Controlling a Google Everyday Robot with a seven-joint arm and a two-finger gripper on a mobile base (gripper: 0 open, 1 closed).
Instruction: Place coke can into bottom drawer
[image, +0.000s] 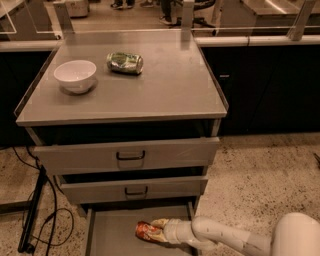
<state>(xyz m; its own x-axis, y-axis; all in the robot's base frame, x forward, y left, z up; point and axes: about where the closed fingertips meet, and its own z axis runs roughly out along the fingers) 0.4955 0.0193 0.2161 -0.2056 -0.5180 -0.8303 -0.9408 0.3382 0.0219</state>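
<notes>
Here, low in the camera view, the gripper sits inside the pulled-out bottom drawer, its pale fingers closed around the right end of the coke can. The can lies on its side, over the middle of the drawer's grey floor; whether it touches the floor I cannot tell. The white arm runs off to the lower right. Above it, the middle drawer and the top drawer each stand slightly open. On the cabinet top, a white bowl stands at the left, with a green can on its side near it. Black cables trail on the speckled floor to the left.
</notes>
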